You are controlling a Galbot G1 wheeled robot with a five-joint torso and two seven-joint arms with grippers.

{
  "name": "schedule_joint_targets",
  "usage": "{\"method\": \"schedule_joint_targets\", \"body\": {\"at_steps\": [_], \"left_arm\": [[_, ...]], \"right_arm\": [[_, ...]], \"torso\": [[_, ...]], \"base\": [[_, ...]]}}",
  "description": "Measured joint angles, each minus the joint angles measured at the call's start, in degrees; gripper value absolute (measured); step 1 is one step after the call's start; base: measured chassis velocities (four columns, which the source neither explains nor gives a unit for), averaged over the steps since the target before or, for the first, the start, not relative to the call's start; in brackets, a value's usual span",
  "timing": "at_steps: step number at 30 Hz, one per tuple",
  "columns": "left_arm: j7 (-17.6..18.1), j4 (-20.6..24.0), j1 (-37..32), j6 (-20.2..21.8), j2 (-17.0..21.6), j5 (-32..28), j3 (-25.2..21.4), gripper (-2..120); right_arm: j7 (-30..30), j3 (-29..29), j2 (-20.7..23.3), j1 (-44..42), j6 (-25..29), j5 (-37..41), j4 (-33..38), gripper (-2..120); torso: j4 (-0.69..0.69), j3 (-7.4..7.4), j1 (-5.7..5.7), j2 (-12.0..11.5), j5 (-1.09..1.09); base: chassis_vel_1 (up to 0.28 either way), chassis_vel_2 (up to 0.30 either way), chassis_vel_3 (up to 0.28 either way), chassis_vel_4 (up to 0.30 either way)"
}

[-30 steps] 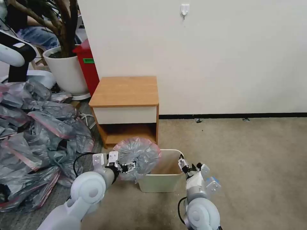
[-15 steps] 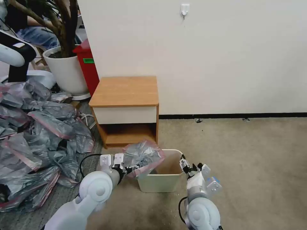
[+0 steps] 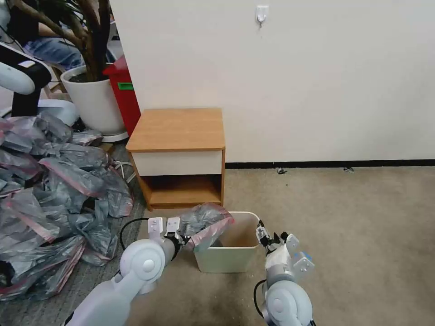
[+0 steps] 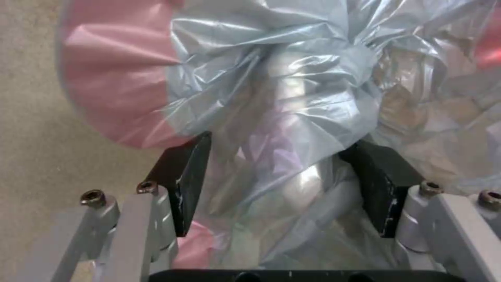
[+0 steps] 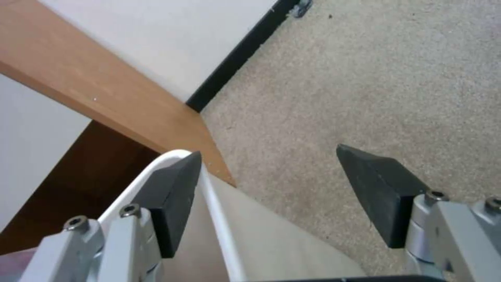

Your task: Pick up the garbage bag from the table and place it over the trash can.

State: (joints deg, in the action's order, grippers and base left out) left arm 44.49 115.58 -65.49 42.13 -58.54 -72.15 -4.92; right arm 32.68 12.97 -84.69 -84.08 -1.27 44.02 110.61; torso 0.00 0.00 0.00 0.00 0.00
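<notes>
The garbage bag (image 3: 205,222), crumpled grey plastic with a pink rim band, lies over the near-left corner of the cream trash can (image 3: 226,261) on the carpet, in front of the wooden table (image 3: 179,129). My left gripper (image 3: 183,238) is at the bag's left side. In the left wrist view its black fingers (image 4: 190,176) stand wide apart, and the bag (image 4: 271,78) is bunched in the left gripper (image 4: 279,145) between them. My right gripper (image 3: 263,235) is open at the can's right rim. In the right wrist view the right gripper (image 5: 269,152) straddles that rim (image 5: 219,219).
A big heap of grey-and-pink bags (image 3: 54,190) covers the floor on the left. Behind it stand a white plant pot (image 3: 93,102) and a red box (image 3: 122,90). Open carpet (image 3: 340,226) stretches to the right, up to the wall.
My left gripper has moved right and down with the bag. The bag has sunk from a puffed dome above the can onto its left rim. The right arm has not moved.
</notes>
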Motion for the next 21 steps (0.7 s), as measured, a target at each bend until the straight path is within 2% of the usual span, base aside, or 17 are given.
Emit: {"method": "schedule_joint_targets", "body": {"at_steps": [12, 21], "left_arm": [[1.95, -2.18, 3.23, 0.00, -0.47, -1.79, 2.47, 69], [4.21, -3.63, 4.93, 0.00, -0.59, -3.49, 3.84, 64]], "right_arm": [[-0.04, 0.22, -0.13, -0.06, 0.54, -0.44, -0.86, 69], [-0.04, 0.40, -0.37, -0.03, 0.62, -0.59, -1.02, 68]], "torso": [[0.00, 0.00, 0.00, 0.00, 0.00], [0.00, 0.00, 0.00, 0.00, 0.00]], "base": [[0.000, 0.000, 0.000, 0.000], [0.000, 0.000, 0.000, 0.000]]}}
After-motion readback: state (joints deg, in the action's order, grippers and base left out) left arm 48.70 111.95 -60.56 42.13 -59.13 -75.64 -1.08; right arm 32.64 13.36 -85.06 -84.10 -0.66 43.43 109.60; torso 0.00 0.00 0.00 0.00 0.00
